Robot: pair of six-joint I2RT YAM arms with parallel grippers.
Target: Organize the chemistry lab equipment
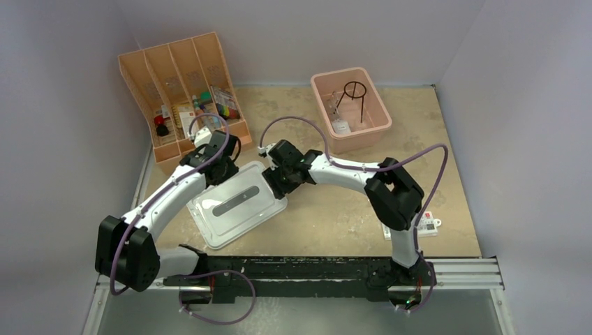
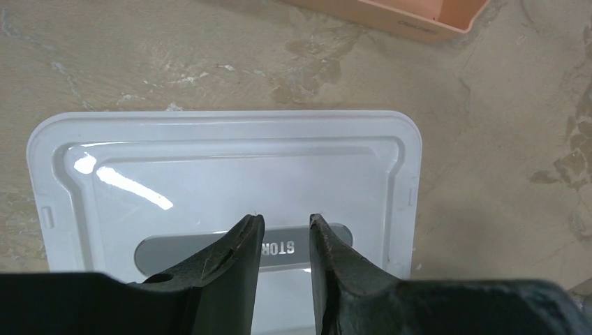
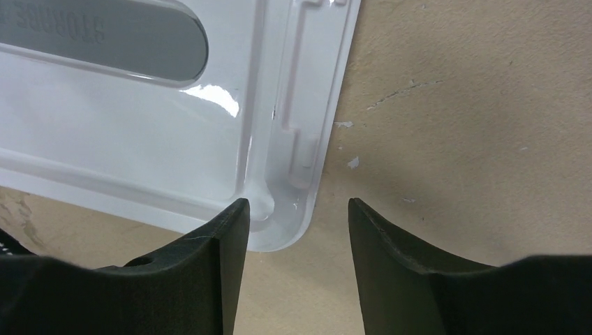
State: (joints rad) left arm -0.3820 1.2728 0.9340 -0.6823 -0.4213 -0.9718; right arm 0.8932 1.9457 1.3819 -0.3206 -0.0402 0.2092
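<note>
**Both grippers at the white lid, lab gear off in the bins**

White lid (image 1: 234, 206) lay flat on the table (image 1: 335, 209), grey label up. L gripper (image 2: 286, 223) hung over the lid's label, fingers nearly together w/ a narrow gap, nothing between them. R gripper (image 3: 297, 206) sat at a lid corner, fingers spread wide: one over the lid's rim, the other over bare table just off the lid. Couldn't tell if either touched the lid. Black wire ring tripod (image 1: 354, 98) stood upright in the pink tub (image 1: 380, 118), well beyond the lid on the R arm's side, w/ a clear item (image 1: 340, 125) beside it, too small to ID. Small loose items (image 1: 209, 103) sat in the slots of the orange divided tray (image 1: 136, 84), beyond the lid on the L arm's side
</note>
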